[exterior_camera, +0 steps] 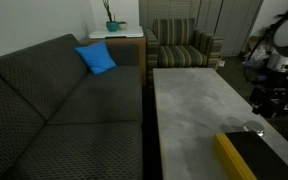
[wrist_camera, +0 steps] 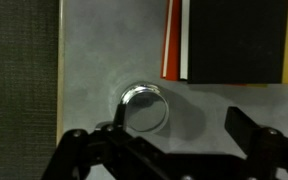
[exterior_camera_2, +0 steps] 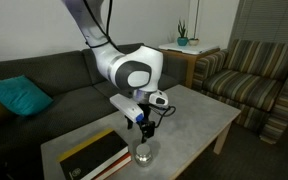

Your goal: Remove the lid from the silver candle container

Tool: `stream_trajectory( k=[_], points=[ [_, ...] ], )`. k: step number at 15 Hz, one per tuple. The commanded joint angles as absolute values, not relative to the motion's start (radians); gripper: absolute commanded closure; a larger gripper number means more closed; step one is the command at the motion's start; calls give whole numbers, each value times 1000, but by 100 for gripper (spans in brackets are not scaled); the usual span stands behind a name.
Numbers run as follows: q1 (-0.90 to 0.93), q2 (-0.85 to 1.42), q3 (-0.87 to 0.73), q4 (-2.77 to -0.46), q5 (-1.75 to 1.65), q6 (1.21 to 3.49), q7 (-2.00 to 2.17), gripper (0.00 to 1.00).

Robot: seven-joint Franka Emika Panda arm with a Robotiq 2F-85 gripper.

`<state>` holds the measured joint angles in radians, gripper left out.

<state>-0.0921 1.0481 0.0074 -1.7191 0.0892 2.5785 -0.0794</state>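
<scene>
I'm working in what looks like a home living room or lounge: a long dark grey sofa (exterior_camera: 54,105) with a blue cushion (exterior_camera: 97,58) runs beside a low grey coffee table (exterior_camera: 194,95). A striped upholstered armchair (exterior_camera: 184,45) stands at the table's far end. In the corner, a wooden side table (exterior_camera: 129,48) carries a potted plant (exterior_camera: 111,18).

In an exterior view, looks lengthwise down the desk (exterior_camera: 199,105) from its near end, sofa (exterior_camera: 54,100) alongside, armchair (exterior_camera: 184,45) far back, arm (exterior_camera: 274,70) cut at the frame edge. In an exterior view, faces the arm (exterior_camera_2: 129,70) across the desk, closer, sofa behind. Shared: desk, sofa, armchair, book stack (exterior_camera_2: 89,158). From the wrist, looks straight down, close, jaws along the bottom, onto desk, tin (wrist_camera: 145,108), book stack corner.
</scene>
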Motion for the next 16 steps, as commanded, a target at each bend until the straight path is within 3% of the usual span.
stream_trajectory(
  k=[1, 16],
  points=[
    [-82, 1158, -24, -1583, 64, 2538, -41, 0],
    [-80, 1397, -15, -1272, 57, 2420, -36, 0]
  ],
)
